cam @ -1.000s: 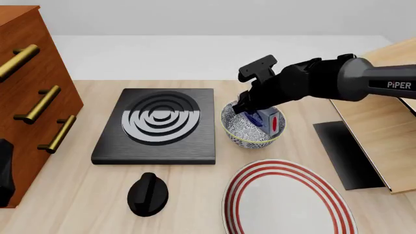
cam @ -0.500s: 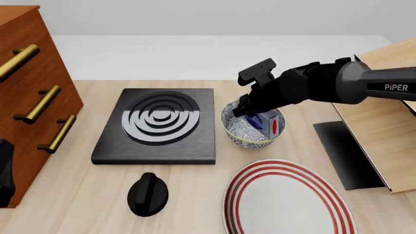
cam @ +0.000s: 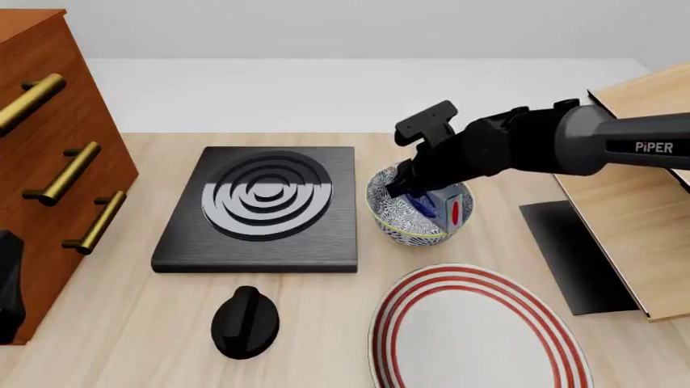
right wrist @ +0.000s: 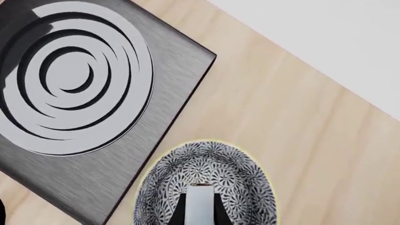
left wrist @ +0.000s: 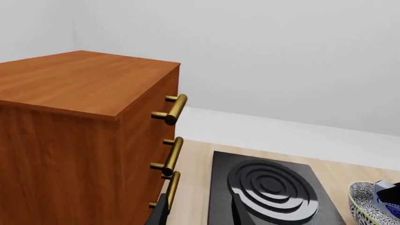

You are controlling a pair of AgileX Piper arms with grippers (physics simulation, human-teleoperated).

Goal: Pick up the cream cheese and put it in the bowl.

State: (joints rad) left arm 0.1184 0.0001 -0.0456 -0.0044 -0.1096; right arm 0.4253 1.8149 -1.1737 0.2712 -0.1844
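Right pincer [cam: 418, 189] grips the cream cheese [cam: 451, 206] inside the bowl [cam: 393, 217]; the left pincer is partly in view.

My front camera looks down from above; my right wrist hovers close over the bowl [right wrist: 205, 183], sharing the stove plate [cam: 262, 206] with my left.

Bowl [cam: 415, 220]: one
Cream cheese [cam: 452, 206]: one box
Striped plate [cam: 480, 331]: one
Burner slab [cam: 262, 206]: one
Black knob [cam: 245, 322]: one
Cabinet [cam: 48, 162]: one
Brass handles [cam: 67, 174]: three
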